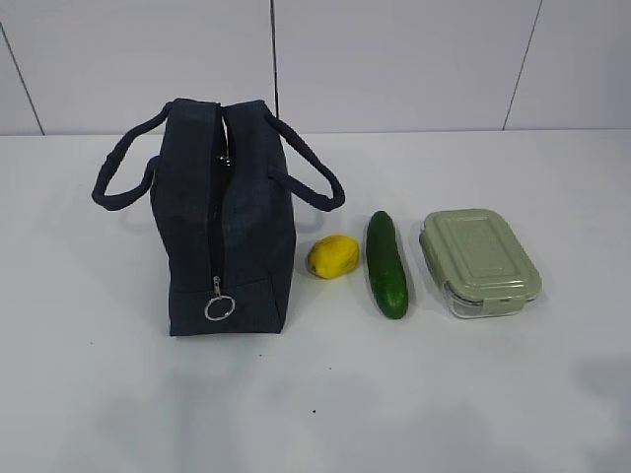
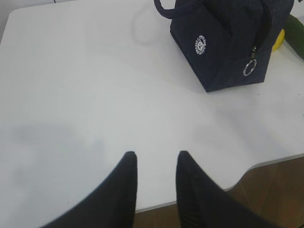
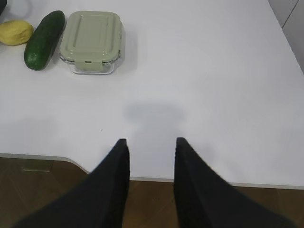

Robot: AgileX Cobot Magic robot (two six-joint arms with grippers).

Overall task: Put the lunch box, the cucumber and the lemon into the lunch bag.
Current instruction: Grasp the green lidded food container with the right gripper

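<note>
The navy lunch bag [image 1: 222, 222] stands on the white table, zipper open along its near end, ring pull [image 1: 219, 307] hanging low. The yellow lemon [image 1: 332, 256], the dark green cucumber [image 1: 386, 262] and the lunch box [image 1: 480, 260] with its sage-green lid lie in a row to its right. The bag [image 2: 223, 42] shows at the top right of the left wrist view, its white logo facing me. My left gripper [image 2: 156, 156] is open and empty over the table's near edge. My right gripper [image 3: 150, 141] is open and empty, well short of the lunch box [image 3: 91, 42], cucumber [image 3: 44, 39] and lemon [image 3: 15, 32].
The table's front edge [image 3: 142, 178] runs under both grippers, with wood floor [image 2: 275, 190] below it. A tiled white wall [image 1: 394, 59] closes the back. Neither arm shows in the exterior view.
</note>
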